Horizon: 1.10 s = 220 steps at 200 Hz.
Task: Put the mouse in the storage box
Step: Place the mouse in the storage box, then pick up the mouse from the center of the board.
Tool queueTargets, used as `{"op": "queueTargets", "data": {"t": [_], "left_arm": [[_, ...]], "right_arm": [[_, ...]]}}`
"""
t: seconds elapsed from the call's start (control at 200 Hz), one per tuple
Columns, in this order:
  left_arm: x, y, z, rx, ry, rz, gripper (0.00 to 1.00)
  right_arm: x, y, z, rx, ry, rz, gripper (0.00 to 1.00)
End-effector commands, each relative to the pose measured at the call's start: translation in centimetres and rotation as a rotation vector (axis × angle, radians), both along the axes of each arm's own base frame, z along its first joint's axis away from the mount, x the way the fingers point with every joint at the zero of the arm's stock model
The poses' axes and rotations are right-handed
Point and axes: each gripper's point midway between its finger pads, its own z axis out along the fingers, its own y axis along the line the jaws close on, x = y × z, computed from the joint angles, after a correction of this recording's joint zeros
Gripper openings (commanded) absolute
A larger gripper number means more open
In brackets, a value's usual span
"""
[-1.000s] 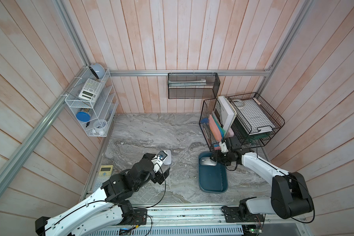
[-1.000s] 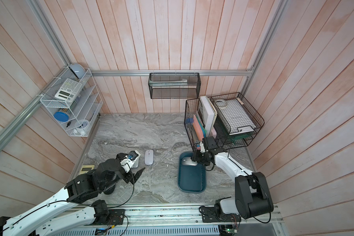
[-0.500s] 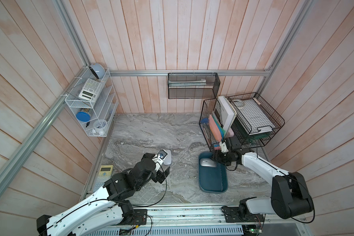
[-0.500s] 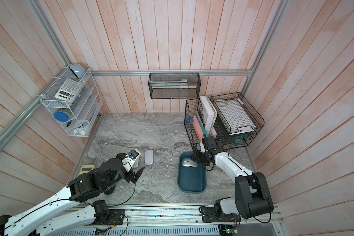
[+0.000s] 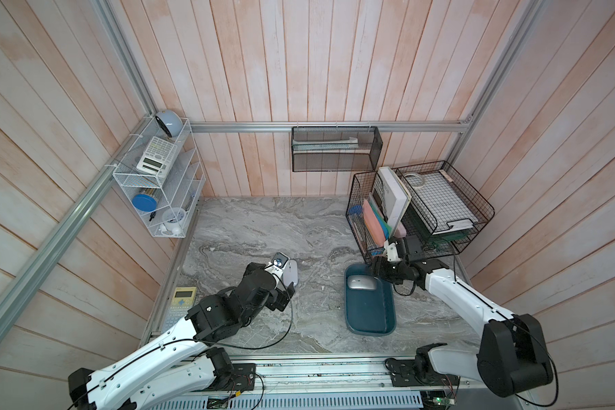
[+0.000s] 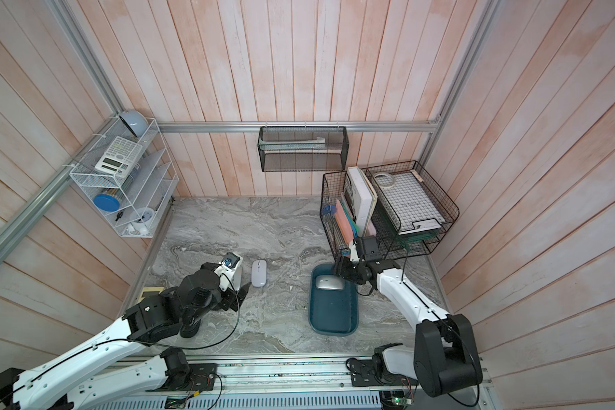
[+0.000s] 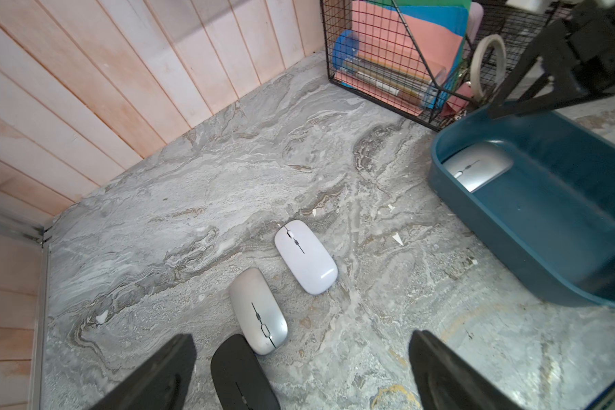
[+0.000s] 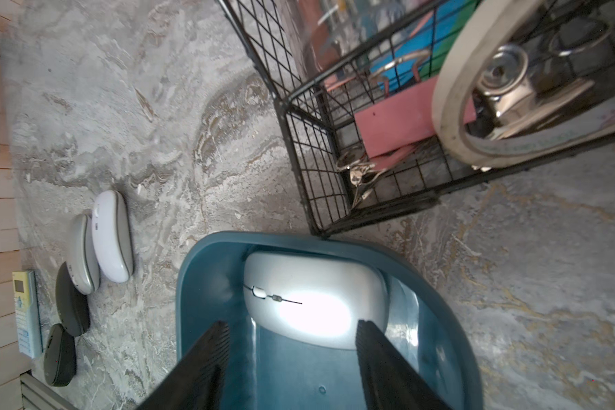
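The storage box (image 5: 370,319) (image 6: 332,316) (image 7: 547,227) (image 8: 206,269) is a shallow teal bin on the marble table. A silver mouse (image 5: 361,283) (image 6: 329,283) (image 7: 476,167) (image 8: 313,284) lies flat at its far end. My right gripper (image 5: 379,271) (image 6: 339,269) (image 8: 292,324) hangs open just over that mouse, touching nothing. A white mouse (image 6: 259,272) (image 7: 306,255) (image 8: 111,236), a silver one (image 7: 258,310) (image 8: 82,253) and a black one (image 7: 242,376) (image 8: 71,300) lie in a row to the left. My left gripper (image 5: 284,294) (image 6: 240,287) (image 7: 300,337) is open above the near end of that row.
A black wire basket (image 5: 370,213) with folders and stacked wire trays (image 5: 441,202) stand right behind the box. A tape roll (image 7: 490,67) leans there. A second black mouse (image 8: 59,355) and a yellow calculator (image 5: 182,298) lie at the left edge. A white rack (image 5: 157,184) hangs on the left wall.
The right jaws have spread a little wider over the silver mouse, which stays lying in the box. The left arm has shifted slightly towards the row of mice.
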Motion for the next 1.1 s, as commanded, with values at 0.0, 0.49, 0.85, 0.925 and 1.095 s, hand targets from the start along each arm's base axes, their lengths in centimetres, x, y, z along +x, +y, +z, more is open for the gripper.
{"op": "queueTargets", "data": {"t": [0.0, 0.49, 0.85, 0.925, 1.095], "left_arm": [[1.1, 1.4, 1.5, -0.053, 0.001, 0.124, 1.0], [4.3, 3.1, -1.1, -0.372, 0.182, 0.481, 1.0], [7.5, -1.3, -11.9, -0.256, 0.392, 0.518, 0.97], [8.2, -2.1, -13.6, -0.231, 0.416, 0.521, 0.97], [9.6, -3.5, -16.1, -0.171, 0.45, 0.518, 0.95]], "right_arm": [[-0.2, 0.2, 0.9, 0.023, -0.048, 0.014, 0.63], [-1.5, 0.8, 6.6, 0.08, -0.341, 0.052, 0.63], [-1.8, 0.6, 7.1, 0.101, -0.392, 0.034, 0.64], [-1.7, 0.5, 6.9, 0.095, -0.395, 0.023, 0.64], [-1.6, 0.5, 6.8, 0.098, -0.398, 0.018, 0.63]]}}
